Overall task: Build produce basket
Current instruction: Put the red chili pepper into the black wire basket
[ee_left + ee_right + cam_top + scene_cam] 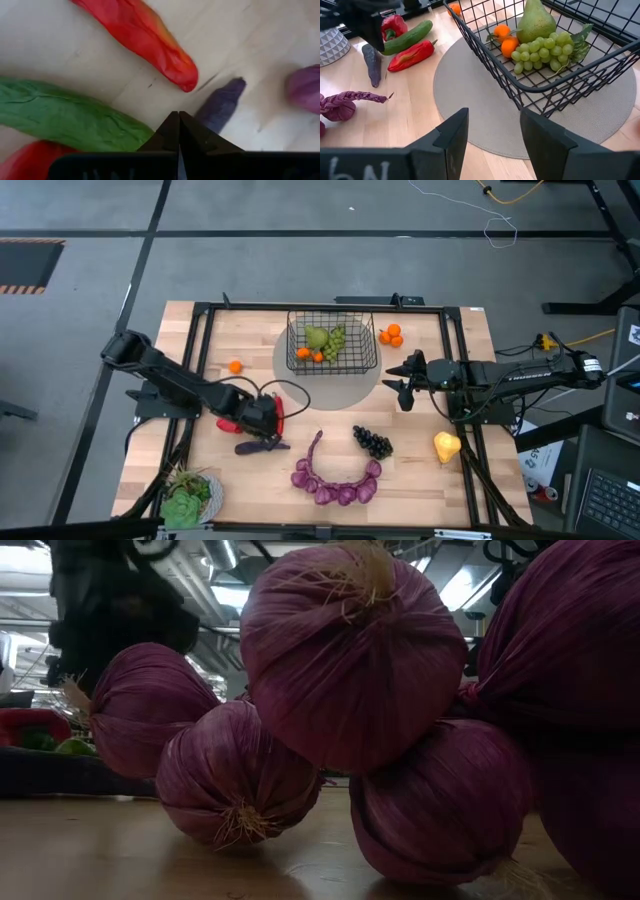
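Observation:
The black wire basket (331,345) stands on a round grey mat and holds a green pear (536,20), green grapes (545,50) and oranges (505,41). My left gripper (178,119) is shut with nothing between its fingers. It hangs over the table near the left edge, beside a cucumber's (65,117) end, between a red pepper (145,35) and the aubergine (220,102). My right gripper (492,135) stands open to the right of the basket, with nothing between its fingers. The purple string (335,480), dark grapes (372,442) and yellow pear (446,446) lie on the wood near the front.
A second red pepper (394,25) lies by the cucumber. One loose orange (235,365) sits left of the basket and three (391,335) sit to its right. A potted plant (190,498) is at the front left corner. A black frame (200,320) edges the table.

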Available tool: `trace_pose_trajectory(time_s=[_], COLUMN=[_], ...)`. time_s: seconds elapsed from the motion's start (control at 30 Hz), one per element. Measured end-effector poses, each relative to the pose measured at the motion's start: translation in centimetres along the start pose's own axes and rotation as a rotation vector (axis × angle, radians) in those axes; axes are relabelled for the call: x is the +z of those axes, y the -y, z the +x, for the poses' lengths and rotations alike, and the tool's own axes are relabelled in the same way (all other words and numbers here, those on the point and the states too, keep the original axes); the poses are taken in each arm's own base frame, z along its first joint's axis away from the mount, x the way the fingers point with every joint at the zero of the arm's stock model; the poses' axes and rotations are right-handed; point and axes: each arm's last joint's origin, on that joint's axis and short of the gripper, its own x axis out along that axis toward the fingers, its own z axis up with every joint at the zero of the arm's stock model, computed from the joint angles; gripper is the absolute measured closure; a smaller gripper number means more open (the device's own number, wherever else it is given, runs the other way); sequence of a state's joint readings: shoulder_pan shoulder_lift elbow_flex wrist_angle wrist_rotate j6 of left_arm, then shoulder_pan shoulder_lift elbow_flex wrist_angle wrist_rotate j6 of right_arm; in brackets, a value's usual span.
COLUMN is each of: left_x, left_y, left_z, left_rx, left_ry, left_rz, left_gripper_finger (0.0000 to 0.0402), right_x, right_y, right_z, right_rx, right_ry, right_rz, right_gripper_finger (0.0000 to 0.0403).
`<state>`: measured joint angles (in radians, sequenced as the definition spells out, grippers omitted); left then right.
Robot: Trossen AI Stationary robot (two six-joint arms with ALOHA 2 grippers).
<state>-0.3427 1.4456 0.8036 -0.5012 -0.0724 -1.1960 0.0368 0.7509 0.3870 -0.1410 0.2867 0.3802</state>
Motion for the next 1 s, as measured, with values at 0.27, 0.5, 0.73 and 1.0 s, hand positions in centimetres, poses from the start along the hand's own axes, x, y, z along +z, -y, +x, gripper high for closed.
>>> trace_pose_trajectory(time_s=[0.27, 0.5, 0.73, 1.0], left_x=[0.7, 0.9, 1.7, 1.8], left_y=[-0.5, -0.4, -0.7, -0.9], left_z=[2.2, 1.8, 1.8, 1.8], left_rx=[0.074, 0.102, 0.152, 0.177], left_ry=[-0.01, 0.138, 0.261, 0.272], left_rz=[-0.005, -0.023, -0.063, -0.02], left_gripper_finger=[0.04, 0.0399, 0.0385, 0.031], right_x=[0.0, 0.0, 0.0, 0.0], right_y=[0.0, 0.0, 0.0, 0.0], right_z=[0.0, 0.0, 0.0, 0.0], right_rx=[0.0, 0.0, 0.0, 0.0], right_ry=[0.001, 0.001, 0.002, 0.001], right_rz=[-0.025, -0.023, -0.018, -0.019], right_gripper_finger=[0.0221, 0.0221, 0.0221, 0.0221])
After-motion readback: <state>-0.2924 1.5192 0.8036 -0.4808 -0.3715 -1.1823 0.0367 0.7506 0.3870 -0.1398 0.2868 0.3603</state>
